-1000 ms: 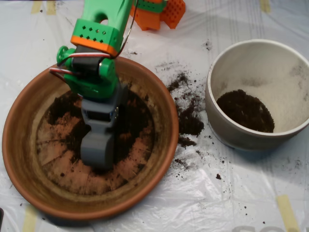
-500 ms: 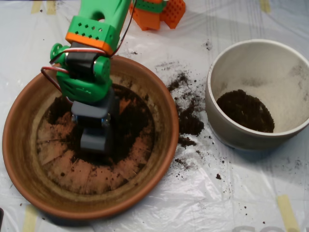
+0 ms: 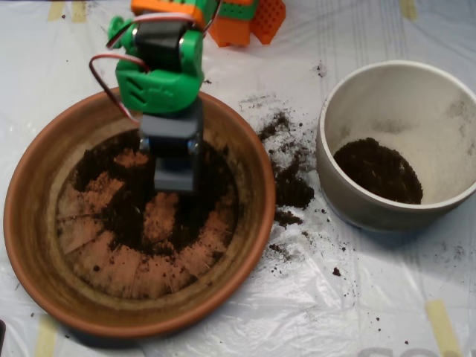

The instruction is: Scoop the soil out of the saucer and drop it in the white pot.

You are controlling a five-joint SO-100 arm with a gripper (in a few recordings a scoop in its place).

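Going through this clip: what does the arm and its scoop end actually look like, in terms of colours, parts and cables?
The arm is bright green printed plastic with orange segments near the top edge and a black servo block set into the green housing. A red cable and a white one loop out on its left side. The hand is a plain grey, boxy scoop bolted under the green wrist.

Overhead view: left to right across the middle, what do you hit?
saucer → scoop over the soil in the saucer → spilled soil on the plastic sheet → white pot
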